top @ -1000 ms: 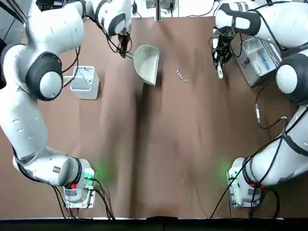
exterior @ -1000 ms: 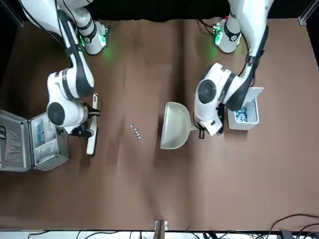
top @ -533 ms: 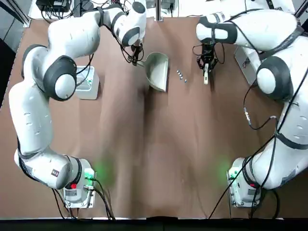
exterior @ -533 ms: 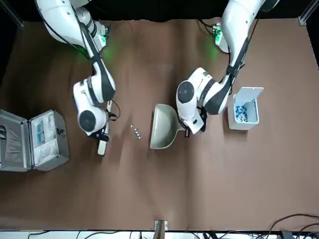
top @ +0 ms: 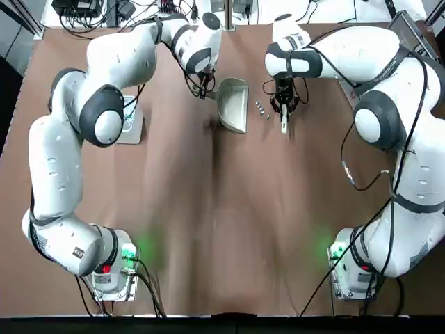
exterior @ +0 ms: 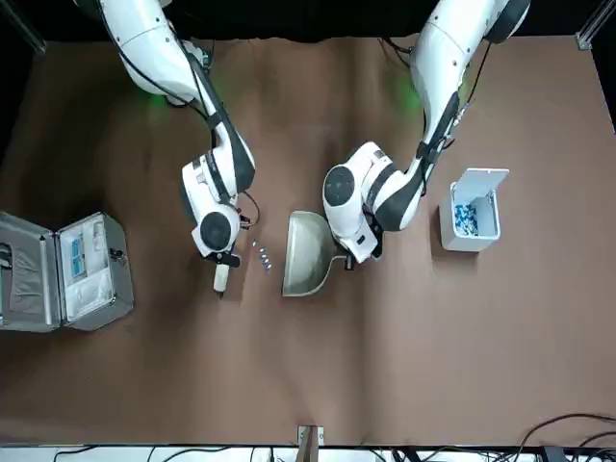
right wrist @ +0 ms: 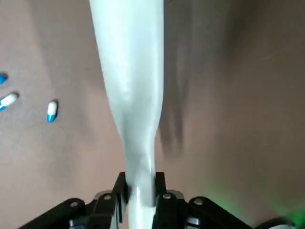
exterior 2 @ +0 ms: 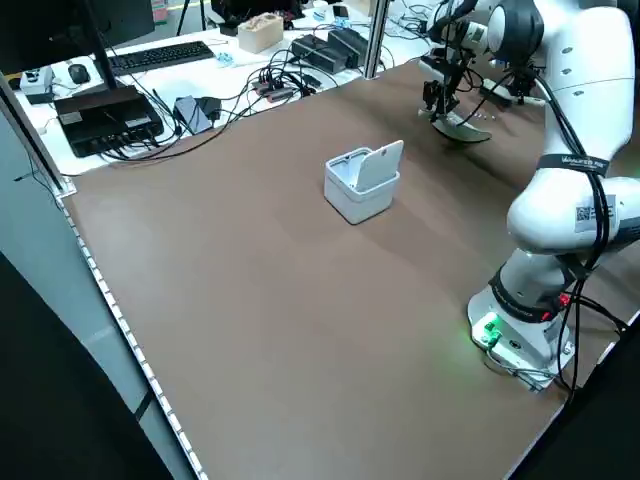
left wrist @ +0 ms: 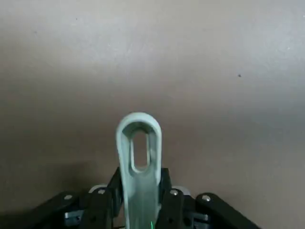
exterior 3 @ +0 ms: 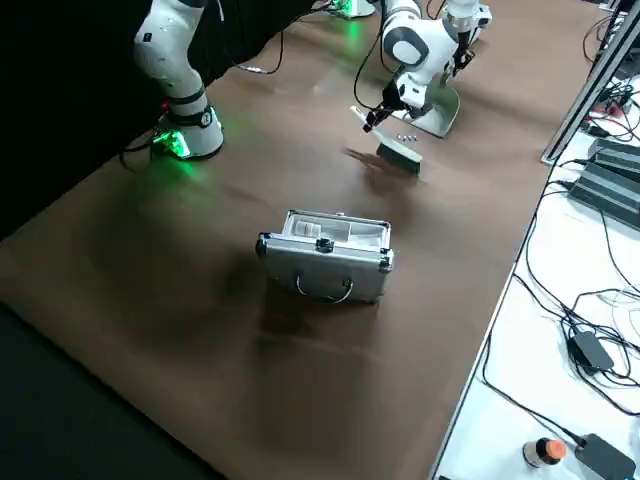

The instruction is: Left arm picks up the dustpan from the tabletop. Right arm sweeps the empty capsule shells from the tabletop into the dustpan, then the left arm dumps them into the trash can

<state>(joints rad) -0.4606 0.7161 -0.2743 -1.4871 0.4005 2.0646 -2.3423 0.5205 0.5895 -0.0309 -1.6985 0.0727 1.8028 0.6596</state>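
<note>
Two claws grip: the left claw (left wrist: 138, 210) the dustpan (top: 233, 104) handle, the right claw (right wrist: 139, 200) the brush (right wrist: 128, 71); only its wrist view shows blue-and-white capsule shells (right wrist: 51, 110) beside it on the brown desk (top: 243, 209).

Even overhead light, moderately bright on brown desk (top: 229, 223) in top and front views. Soft dark shadows under both arms, fuzzy edges. Green glow from arm bases spills onto desk near bases. Right side view: near corner falls into deep black. Left side view: dark unlit strip along desk edge. Left wrist view: dustpan (left wrist: 138, 157) handle sharp, desk behind slightly soft. Right wrist view: brush (right wrist: 129, 86) handle near lens blurred, green tint in one corner.
</note>
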